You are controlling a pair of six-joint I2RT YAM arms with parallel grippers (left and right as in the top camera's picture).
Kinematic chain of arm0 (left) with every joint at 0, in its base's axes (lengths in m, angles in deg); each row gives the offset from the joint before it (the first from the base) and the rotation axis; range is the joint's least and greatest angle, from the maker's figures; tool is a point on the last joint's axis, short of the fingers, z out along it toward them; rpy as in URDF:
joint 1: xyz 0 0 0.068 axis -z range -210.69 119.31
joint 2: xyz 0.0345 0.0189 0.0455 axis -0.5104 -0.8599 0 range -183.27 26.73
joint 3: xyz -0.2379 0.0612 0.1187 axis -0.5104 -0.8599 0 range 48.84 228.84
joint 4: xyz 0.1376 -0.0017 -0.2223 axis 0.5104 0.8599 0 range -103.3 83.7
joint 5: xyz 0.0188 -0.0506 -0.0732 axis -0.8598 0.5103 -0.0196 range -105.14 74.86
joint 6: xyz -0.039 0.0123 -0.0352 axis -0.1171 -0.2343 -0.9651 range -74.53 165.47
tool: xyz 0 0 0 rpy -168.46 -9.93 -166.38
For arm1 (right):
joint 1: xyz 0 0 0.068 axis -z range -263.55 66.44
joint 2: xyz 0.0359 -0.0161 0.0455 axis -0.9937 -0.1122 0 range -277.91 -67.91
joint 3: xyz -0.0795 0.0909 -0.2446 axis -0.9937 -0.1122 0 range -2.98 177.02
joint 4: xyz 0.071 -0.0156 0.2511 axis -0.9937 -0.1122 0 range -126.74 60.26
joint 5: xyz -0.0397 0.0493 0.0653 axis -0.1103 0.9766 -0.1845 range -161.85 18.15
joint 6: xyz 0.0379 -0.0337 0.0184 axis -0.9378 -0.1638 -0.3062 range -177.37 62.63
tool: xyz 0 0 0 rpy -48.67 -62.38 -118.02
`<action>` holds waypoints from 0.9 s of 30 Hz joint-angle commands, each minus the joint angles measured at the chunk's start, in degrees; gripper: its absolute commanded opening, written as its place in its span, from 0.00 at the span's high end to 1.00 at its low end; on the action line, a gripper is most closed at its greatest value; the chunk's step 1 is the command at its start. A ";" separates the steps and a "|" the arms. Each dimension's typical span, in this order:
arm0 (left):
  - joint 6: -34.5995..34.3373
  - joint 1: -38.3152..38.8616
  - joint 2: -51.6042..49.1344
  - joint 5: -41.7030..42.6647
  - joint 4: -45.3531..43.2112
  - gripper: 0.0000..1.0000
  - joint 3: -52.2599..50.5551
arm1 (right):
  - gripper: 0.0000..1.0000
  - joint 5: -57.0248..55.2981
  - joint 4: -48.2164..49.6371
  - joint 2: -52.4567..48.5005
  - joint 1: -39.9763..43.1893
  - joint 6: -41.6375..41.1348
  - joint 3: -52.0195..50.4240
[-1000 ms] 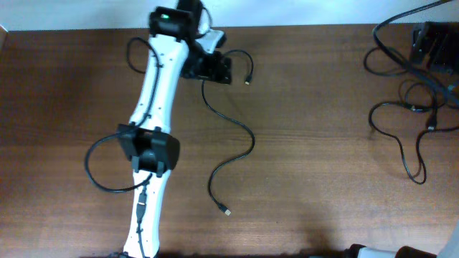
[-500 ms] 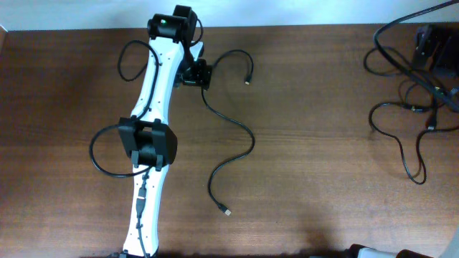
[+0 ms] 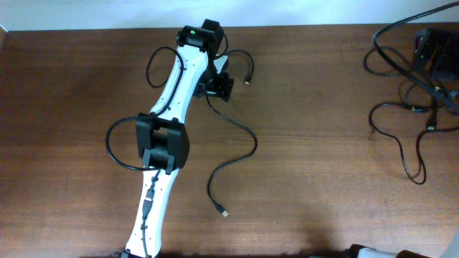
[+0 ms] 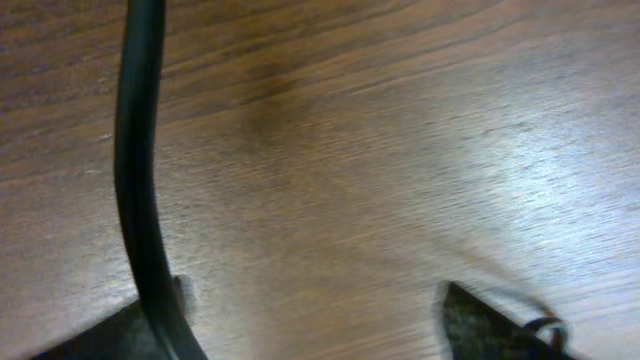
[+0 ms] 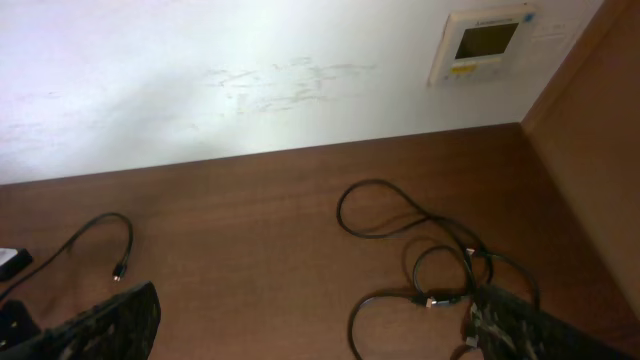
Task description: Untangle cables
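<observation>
One long black cable snakes over the wooden table from my left gripper down to a metal-tipped plug. Its other end loops up to a small plug. In the left wrist view the left gripper is open just above the wood, and the cable runs beside its left finger, not clamped. A tangle of several black cables lies at the right edge and also shows in the right wrist view. My right gripper is open and empty, high at the far right corner.
My right gripper with thicker cords hangs at the far right corner. A white wall with a wall controller lies behind the table. The left arm's own black cable loops out beside its elbow.
The left arm has lowered its gripper towards the table. The long cable shifted slightly. The tangle on the right has not moved.
</observation>
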 commanded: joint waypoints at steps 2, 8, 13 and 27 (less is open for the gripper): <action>2.80 0.11 0.57 3.48 -2.27 1.00 -0.59 | 0.01 -0.70 0.20 1.33 -0.31 0.33 -0.15; 1.33 0.46 0.59 31.76 -8.98 1.00 21.73 | 0.96 -8.11 0.20 4.22 -0.26 0.04 6.49; -17.64 4.70 4.17 41.00 -38.34 1.00 28.70 | 0.96 -14.08 -1.57 6.43 -0.26 0.04 10.23; -32.30 32.83 4.11 26.25 -82.09 1.00 27.21 | 0.96 -19.19 -3.41 15.61 -0.26 -0.17 10.23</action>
